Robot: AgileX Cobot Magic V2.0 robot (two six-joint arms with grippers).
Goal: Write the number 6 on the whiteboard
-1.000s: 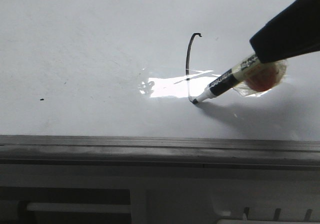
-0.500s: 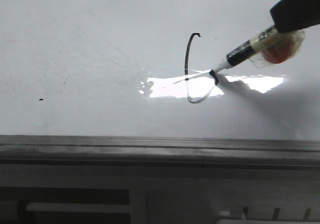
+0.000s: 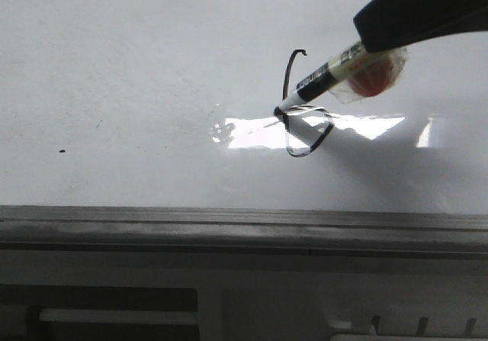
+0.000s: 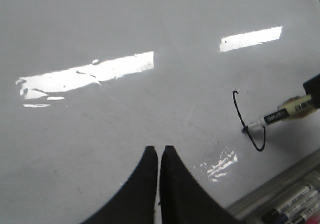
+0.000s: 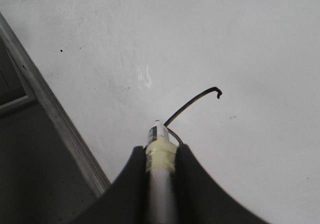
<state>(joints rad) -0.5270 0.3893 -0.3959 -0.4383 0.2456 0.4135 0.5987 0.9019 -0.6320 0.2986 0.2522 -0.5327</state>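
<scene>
On the whiteboard [image 3: 137, 66], a bit right of centre in the front view, the number 6 [image 3: 288, 82] is drawn in thin black line: a tall curved stroke with a little hook up top and a loop at the bottom that sits right over a bright glare strip [image 3: 252, 131]. The marker [image 3: 316, 82] is pressed tip-down exactly where the loop meets the stem, so the tip is touching the line there. The marker is tilted, its body running up and to the right into the right gripper [image 5: 160, 159], which is clamped around it; in the right wrist view the two black fingers can be seen squeezing a yellowish taped section of the barrel. An orange blob wrapped in clear tape [image 3: 370, 74] is seen on the marker just under the gripper in the front view.

The left gripper [image 4: 160, 156] is held over a bare part of the board, well apart from the 6, with its fingers pressed together and nothing between them. A small black speck [image 3: 62, 152] is sitting far off to the left on the board. The grey metal edge rail [image 3: 229, 223] runs along the near side, and a few spare markers [image 4: 295, 209] can be made out beyond that rail in the left wrist view.
</scene>
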